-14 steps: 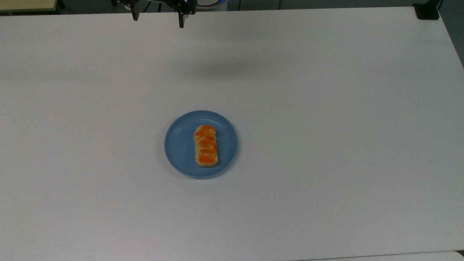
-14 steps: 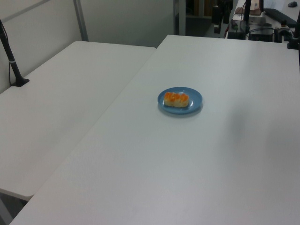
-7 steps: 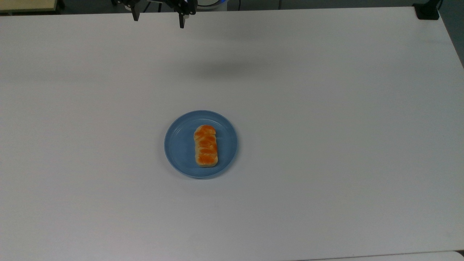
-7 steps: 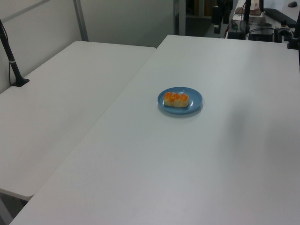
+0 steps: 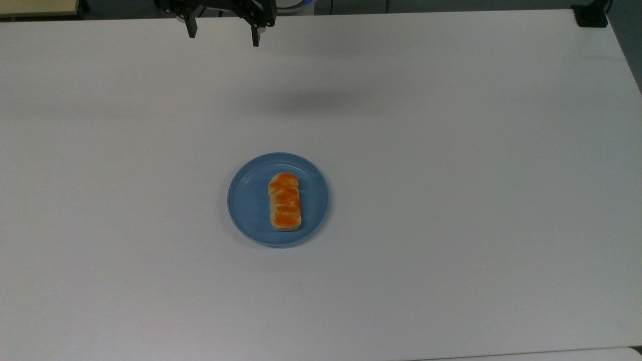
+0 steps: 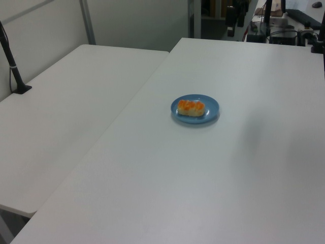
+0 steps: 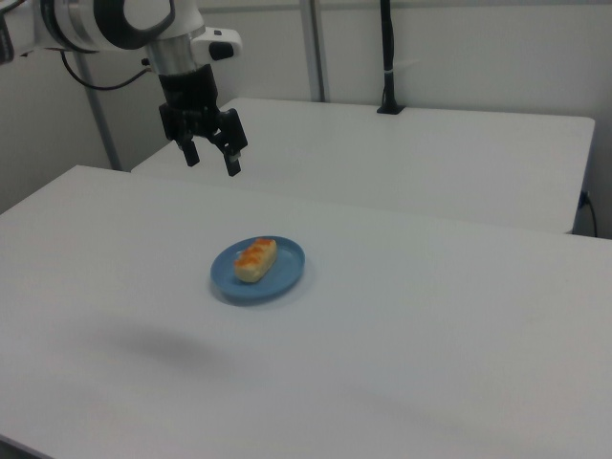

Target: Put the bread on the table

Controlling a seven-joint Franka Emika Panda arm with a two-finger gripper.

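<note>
**A:** Where is the bread?

**B:** The bread (image 5: 285, 202) lies on a round blue plate (image 5: 251, 200) near the middle of the white table (image 5: 451, 200). It sits a little toward the top view's right of the plate's centre, flat, glossy orange patches facing up.

**A:** Which way does it point?

**B:** In the top view its long axis runs up and down the picture, the rounded end toward the far edge where the arm is, the squarer end toward the near edge. In the left view (image 6: 191, 108) the same axis runs nearly side to side. In the right view (image 7: 255, 260) it slants from lower left to upper right.

**A:** And the claw?

**B:** The gripper (image 5: 223, 33) hangs above the table near the far edge in the top view, well apart from the plate. Its two black fingers (image 7: 232, 163) point downward and stand wide apart, with nothing between them. A soft shadow (image 5: 311, 103) falls on the table between gripper and plate.
</note>
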